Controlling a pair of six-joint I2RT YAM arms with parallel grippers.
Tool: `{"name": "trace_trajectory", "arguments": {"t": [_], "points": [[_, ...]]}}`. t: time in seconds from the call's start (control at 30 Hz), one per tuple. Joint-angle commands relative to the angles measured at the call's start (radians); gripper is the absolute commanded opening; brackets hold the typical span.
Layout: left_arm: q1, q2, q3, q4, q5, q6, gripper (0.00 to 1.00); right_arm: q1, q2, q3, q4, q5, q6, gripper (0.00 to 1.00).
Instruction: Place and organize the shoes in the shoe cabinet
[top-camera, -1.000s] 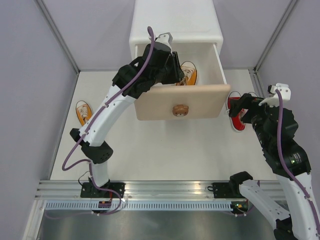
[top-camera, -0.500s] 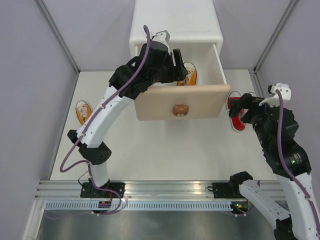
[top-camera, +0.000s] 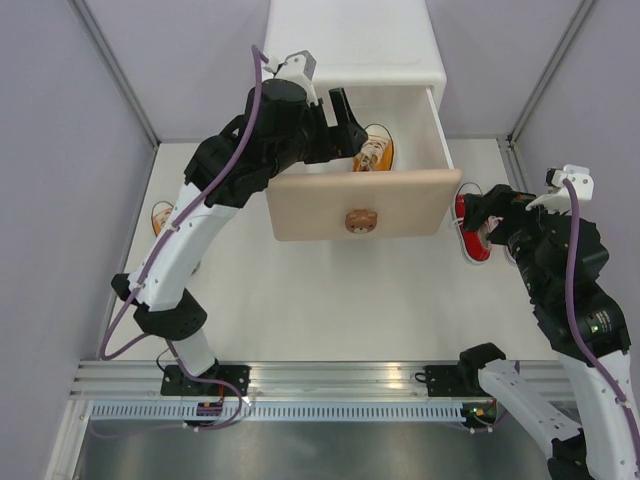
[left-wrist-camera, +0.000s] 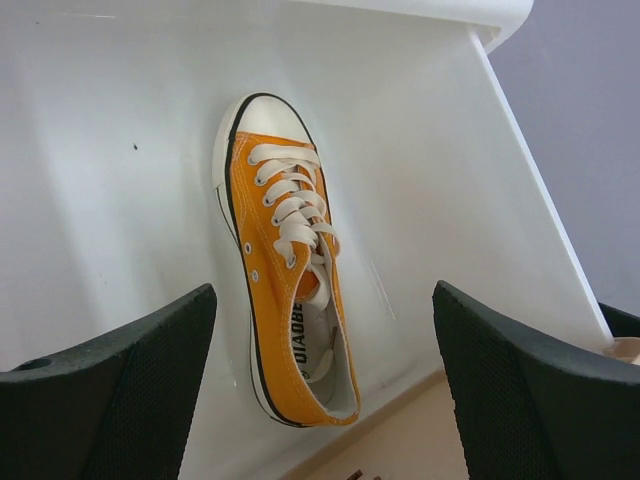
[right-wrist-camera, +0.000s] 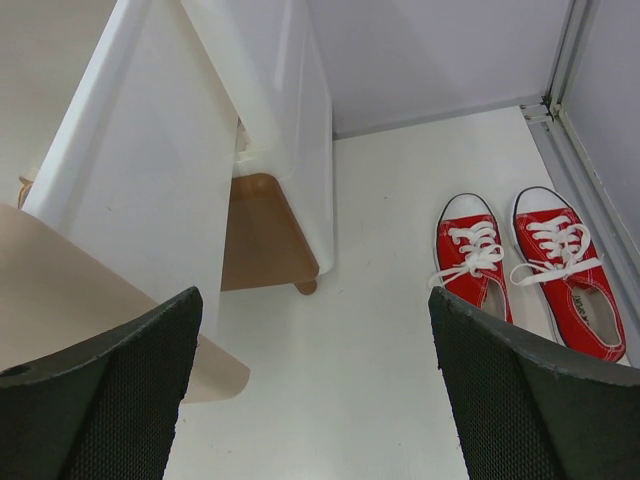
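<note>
White arms (top-camera: 186, 245) with black joints (top-camera: 165, 318) and purple cables (top-camera: 254, 85).

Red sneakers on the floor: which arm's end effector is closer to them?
Right. The right end effector hovers open close over the red sneakers; the left end effector is far off, over the orange sneaker in the open drawer.

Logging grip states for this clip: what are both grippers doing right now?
Left gripper: open, empty, above the orange shoe lying in the drawer.
Right gripper: open, empty.
</note>
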Motion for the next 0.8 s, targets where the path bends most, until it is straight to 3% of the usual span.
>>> {"name": "trace_trajectory", "arguments": {"t": [0.0, 0.47, 0.77], "points": [[-0.009, -0.05, 0.001, 0.036, -0.002, 0.013, 0.91, 0.006, 0.003, 0.034, 0.01, 0.013, -0.006, 0.98], [-0.001, -0.145, -0.028, 0.043, -0.025, 0.076, 0.98, 0.005, 0.005, 0.063, 0.01, -0.002, -0.01, 0.98], [0.063, -0.224, -0.074, 0.042, -0.051, 0.13, 0.99, 0.006, 0.003, 0.063, 0.026, -0.036, -0.014, 0.98]]}}
